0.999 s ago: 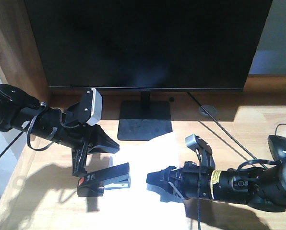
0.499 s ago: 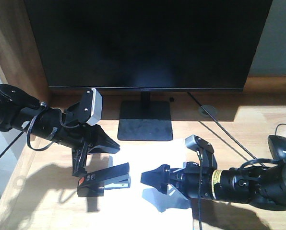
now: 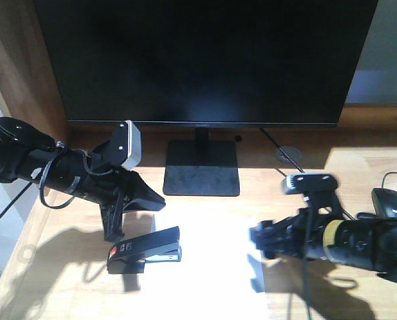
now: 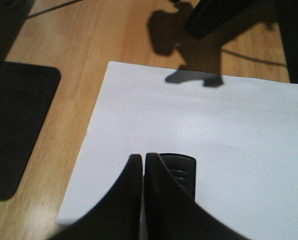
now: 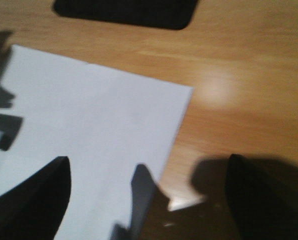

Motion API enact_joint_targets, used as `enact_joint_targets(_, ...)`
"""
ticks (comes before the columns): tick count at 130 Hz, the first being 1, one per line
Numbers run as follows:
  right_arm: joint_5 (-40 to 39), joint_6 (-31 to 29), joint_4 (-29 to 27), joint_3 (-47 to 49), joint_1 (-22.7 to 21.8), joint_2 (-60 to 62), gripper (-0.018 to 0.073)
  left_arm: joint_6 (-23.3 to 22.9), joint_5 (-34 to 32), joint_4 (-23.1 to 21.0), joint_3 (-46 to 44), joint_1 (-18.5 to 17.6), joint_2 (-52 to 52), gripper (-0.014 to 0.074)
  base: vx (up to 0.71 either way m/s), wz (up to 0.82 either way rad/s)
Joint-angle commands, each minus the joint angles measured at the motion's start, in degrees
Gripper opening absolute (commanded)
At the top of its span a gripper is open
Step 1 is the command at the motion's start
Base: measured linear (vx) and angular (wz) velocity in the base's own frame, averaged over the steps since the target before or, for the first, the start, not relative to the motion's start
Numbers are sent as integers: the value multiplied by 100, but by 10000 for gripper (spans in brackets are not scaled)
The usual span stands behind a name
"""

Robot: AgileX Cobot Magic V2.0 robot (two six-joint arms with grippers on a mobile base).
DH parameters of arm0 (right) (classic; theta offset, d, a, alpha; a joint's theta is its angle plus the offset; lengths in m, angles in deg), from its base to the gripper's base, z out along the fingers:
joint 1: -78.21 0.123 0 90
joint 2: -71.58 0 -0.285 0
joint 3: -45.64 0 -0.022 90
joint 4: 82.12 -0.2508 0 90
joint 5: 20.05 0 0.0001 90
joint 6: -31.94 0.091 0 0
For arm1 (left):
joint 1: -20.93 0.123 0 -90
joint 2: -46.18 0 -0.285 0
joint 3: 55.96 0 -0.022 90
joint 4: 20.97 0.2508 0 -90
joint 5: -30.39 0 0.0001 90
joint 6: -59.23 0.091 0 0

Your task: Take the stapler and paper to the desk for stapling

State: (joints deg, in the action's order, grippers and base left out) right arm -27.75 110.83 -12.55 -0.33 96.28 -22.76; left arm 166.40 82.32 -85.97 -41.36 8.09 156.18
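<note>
The black stapler [image 3: 145, 250] with a red label lies on the left part of the white paper [image 3: 208, 267] on the wooden desk. My left gripper [image 3: 153, 198] hovers just above and behind the stapler. In the left wrist view its jaws [image 4: 143, 162] are pressed together and empty, over the paper [image 4: 214, 125], with the stapler's end [image 4: 181, 172] showing beside them. My right gripper [image 3: 260, 241] is at the paper's right edge. In the right wrist view it [image 5: 149, 172] is open wide over the paper's corner [image 5: 89, 115].
A black monitor [image 3: 205, 60] on a flat stand [image 3: 202, 177] fills the back of the desk. A black mouse [image 3: 390, 203] and cables lie at the far right. A round cable grommet [image 3: 288, 155] sits behind the right arm. The desk's left edge is near the left arm.
My right gripper has pulled back to the right, away from the stapler, and its wrist has rolled so the camera sits on top. The left arm and the stapler have hardly moved.
</note>
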Motion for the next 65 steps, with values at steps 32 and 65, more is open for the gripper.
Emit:
enact_joint_targets(32,2403,-145,495,108,-25,1657,148,-2046,-1049,123,-114,-20,-282,-7,0,0)
enact_joint_targets(65,2567,-139,622,108,-25,2490,-11,-3491,-2322,771,-114,-20,-643,-8,0,0)
